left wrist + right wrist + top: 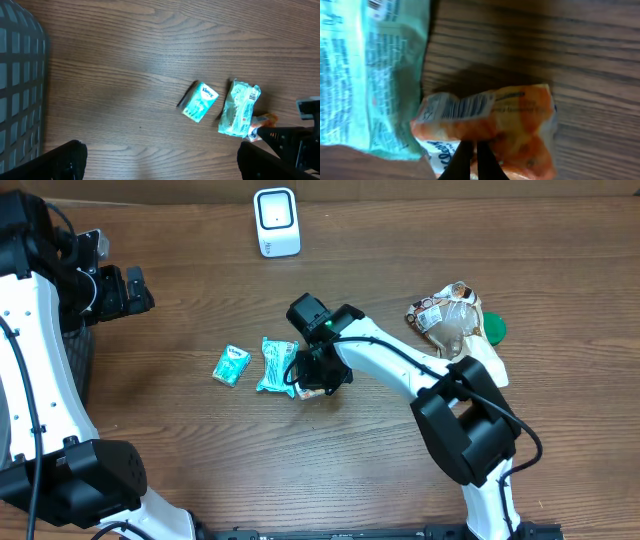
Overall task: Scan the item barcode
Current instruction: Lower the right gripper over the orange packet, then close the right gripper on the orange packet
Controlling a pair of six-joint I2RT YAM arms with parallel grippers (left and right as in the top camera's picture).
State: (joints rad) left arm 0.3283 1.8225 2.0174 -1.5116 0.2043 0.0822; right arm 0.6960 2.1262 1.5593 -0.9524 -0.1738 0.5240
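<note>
Right gripper (474,161) is pinching tight on the orange snack packet (490,117), with its fingers basically together on the packet's edge and the barcode (462,107) facing the wrist cam. The packet is lying just beside the teal wrapper (274,366). Left gripper (112,272) is hanging wide open, holding nothing.

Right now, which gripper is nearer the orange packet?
Right. The right gripper is pinched shut on the orange packet at its edge, beside the teal pack. The left gripper hangs open far off, near the left edge of the table.
</note>
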